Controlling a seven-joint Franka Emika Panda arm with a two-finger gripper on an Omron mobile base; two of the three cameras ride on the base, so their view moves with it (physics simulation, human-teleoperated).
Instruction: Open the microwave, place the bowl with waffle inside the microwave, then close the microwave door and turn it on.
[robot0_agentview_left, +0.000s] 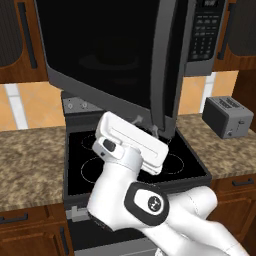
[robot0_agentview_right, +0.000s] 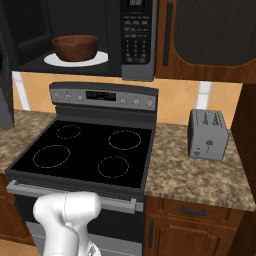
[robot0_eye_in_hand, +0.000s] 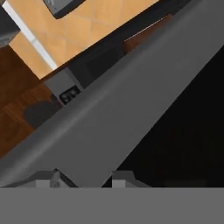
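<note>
The microwave (robot0_agentview_right: 136, 35) hangs above the stove with its cavity open. Inside, the dark red-brown bowl (robot0_agentview_right: 75, 47) rests on the white turntable plate (robot0_agentview_right: 100, 58); its wall hides the waffle. The microwave door (robot0_agentview_left: 100, 55) is swung out wide, a black glass panel in a grey frame. My gripper (robot0_agentview_left: 148, 126) sits just under the door's lower edge, near its free corner. In the hand view the grey door frame (robot0_eye_in_hand: 131, 100) runs diagonally close ahead of my gripper (robot0_eye_in_hand: 87, 178), whose fingertips (robot0_eye_in_hand: 54, 176) stand apart with nothing between them.
A black four-ring stove (robot0_agentview_right: 85, 150) lies below, its control panel (robot0_agentview_right: 102, 95) at the back. A small grey toaster (robot0_agentview_right: 207, 134) stands on the speckled counter (robot0_agentview_right: 200, 175) to the right. Wooden cabinets flank the microwave. The keypad strip (robot0_agentview_left: 205, 30) is right of the door.
</note>
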